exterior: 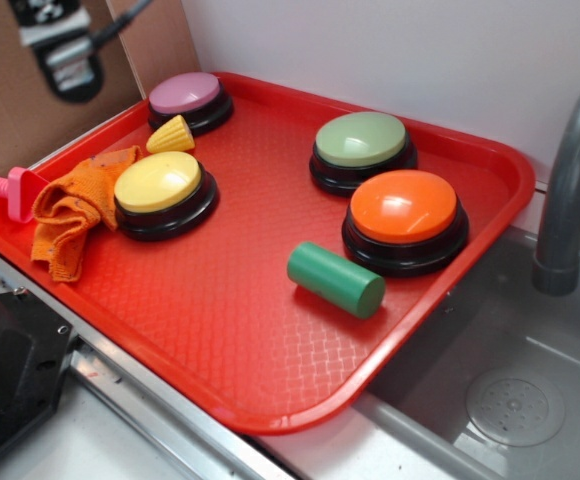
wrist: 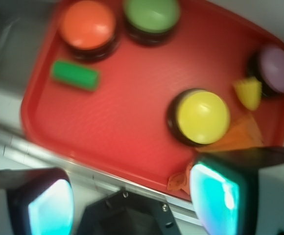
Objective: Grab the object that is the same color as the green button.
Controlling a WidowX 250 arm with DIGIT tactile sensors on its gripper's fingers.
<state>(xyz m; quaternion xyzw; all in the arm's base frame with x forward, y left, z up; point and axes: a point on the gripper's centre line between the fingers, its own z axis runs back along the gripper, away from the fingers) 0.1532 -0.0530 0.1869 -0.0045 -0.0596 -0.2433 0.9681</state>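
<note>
On the red tray (exterior: pixel 270 380), a smooth dark-green cylinder (exterior: pixel 336 279) lies sideways; claw (wrist: pixel 132 196) open.

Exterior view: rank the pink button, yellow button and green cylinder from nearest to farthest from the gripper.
Gripper hangs at upper left.
1. Pink button, tray's back-left corner.
2. Yellow button, left side beside the orange cloth.
3. Green cylinder, front right.

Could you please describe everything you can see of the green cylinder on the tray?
The green cylinder is a short, solid, smooth matte piece, darker than the sage button dome. It lies on its side on the red tray, just in front of the orange button, close to its black base. Nothing grips it.
</note>
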